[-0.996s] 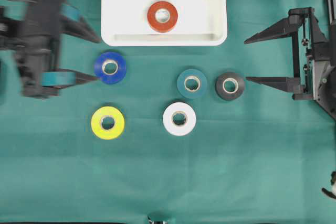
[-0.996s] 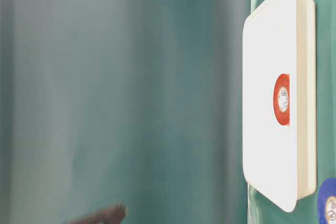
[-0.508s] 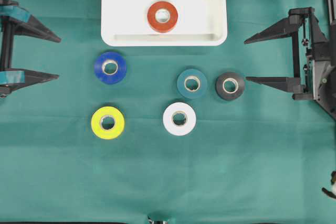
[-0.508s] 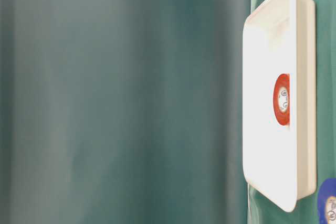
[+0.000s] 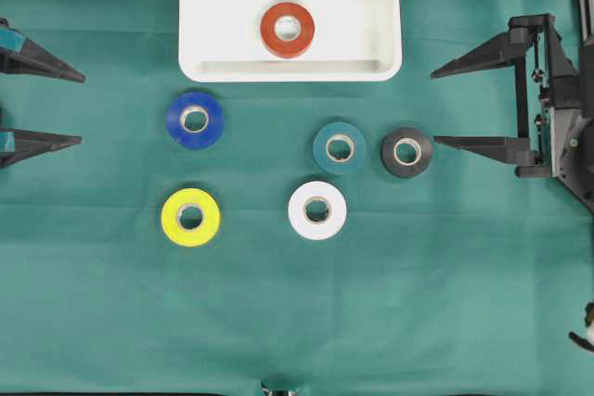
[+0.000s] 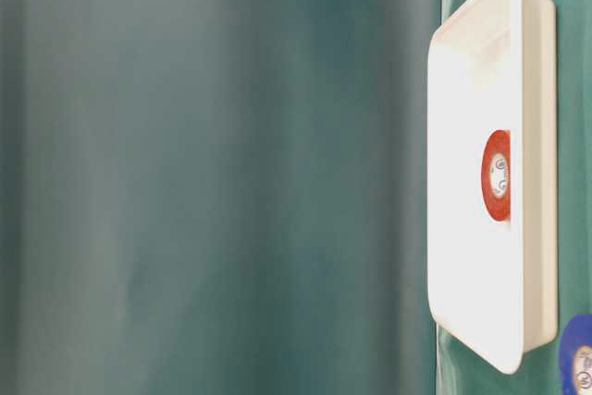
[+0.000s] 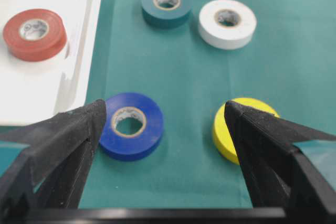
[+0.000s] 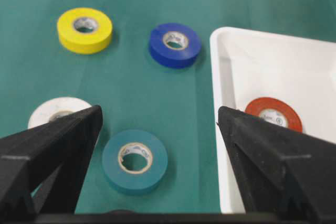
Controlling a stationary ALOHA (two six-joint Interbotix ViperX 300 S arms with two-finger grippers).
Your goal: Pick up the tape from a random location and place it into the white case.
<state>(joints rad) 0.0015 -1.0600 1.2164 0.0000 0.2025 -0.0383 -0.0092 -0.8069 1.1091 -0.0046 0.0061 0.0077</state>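
Overhead: red tape [image 5: 287,30] in white case [image 5: 213,6], clear of left pincer [image 5: 76,108].

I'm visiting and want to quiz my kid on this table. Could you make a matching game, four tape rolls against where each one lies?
Rolls:
1. red roll
2. black roll
3. yellow roll
4. white roll

Places:
A. on the cloth, straight below the blue roll in the overhead view
B. inside the white case
C. just off the right gripper's lower fingertip
D. on the cloth, below and left of the teal roll

Pairs: 1-B, 2-C, 3-A, 4-D
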